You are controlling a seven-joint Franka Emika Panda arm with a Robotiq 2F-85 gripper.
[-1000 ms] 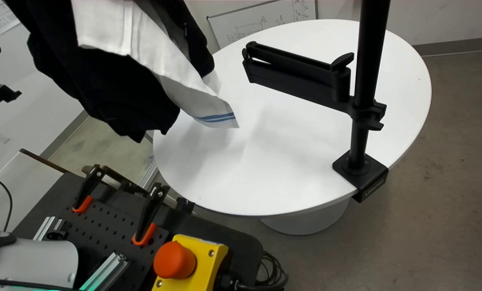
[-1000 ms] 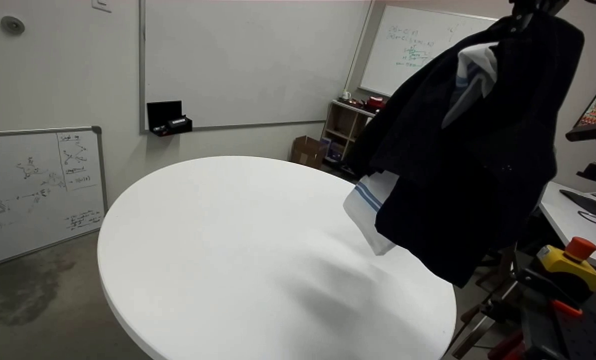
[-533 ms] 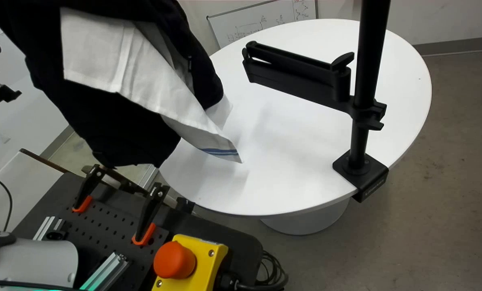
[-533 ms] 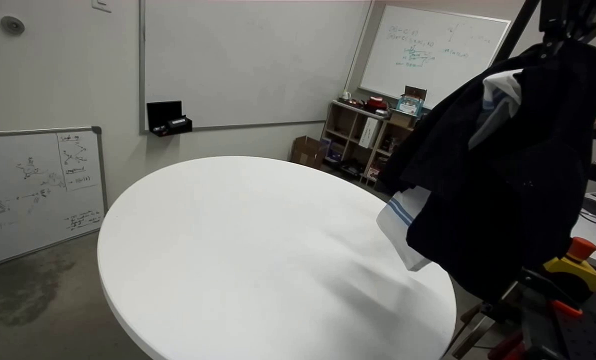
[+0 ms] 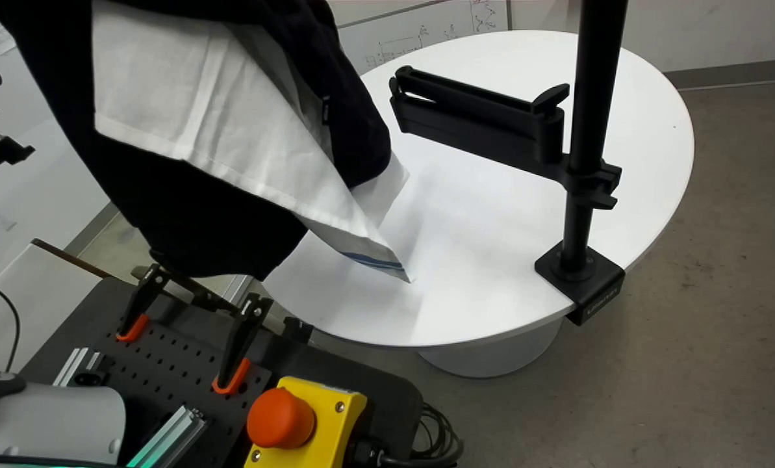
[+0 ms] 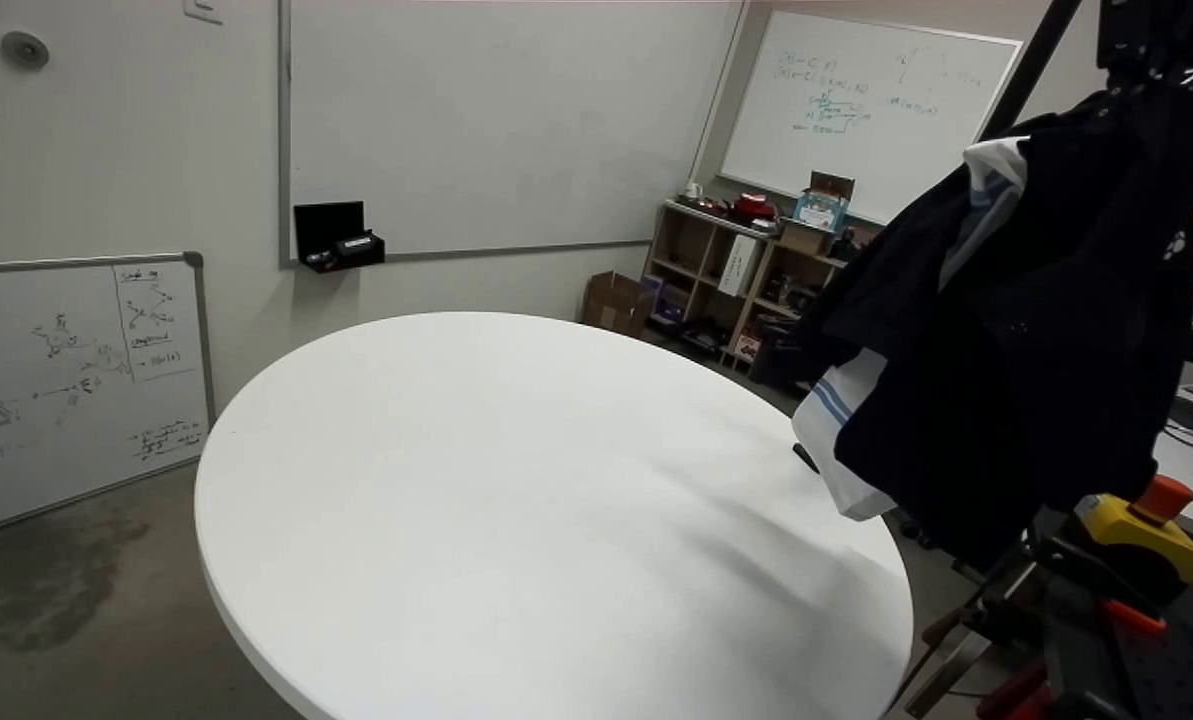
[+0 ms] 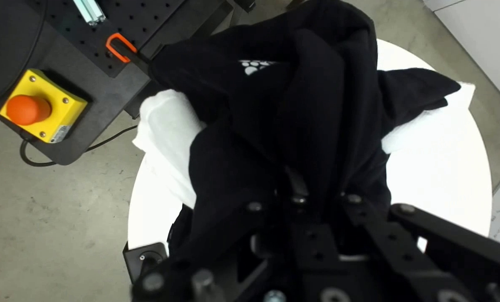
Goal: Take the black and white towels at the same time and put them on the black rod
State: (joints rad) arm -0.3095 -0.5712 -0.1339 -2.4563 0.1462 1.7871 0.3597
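The black towel [image 5: 192, 214] and the white towel with a blue stripe [image 5: 212, 110] hang bunched together above the near side of the round table. In an exterior view the black towel [image 6: 1036, 360] hangs from my gripper [image 6: 1141, 85], with the striped edge of the white towel [image 6: 836, 420] below it. In the wrist view my gripper [image 7: 319, 195] is shut on the black towel [image 7: 270, 121]; white towel parts [image 7: 170, 130] stick out on both sides. The pinched cloth at the fingertips is dark. The black rod [image 5: 478, 120] juts from its pole, bare, to the right of the towels.
The black upright pole [image 5: 582, 130] is clamped at the edge of the white round table [image 5: 452, 292]. A dark cart with clamps [image 5: 231, 344] and a yellow emergency-stop box [image 5: 322, 416] stands beside the table. Whiteboards and a shelf [image 6: 726, 270] are in the background.
My gripper and both hanging towels have moved right and somewhat lower in both exterior views, with the white corner now nearer the pole's side of the table. The rod has not moved.
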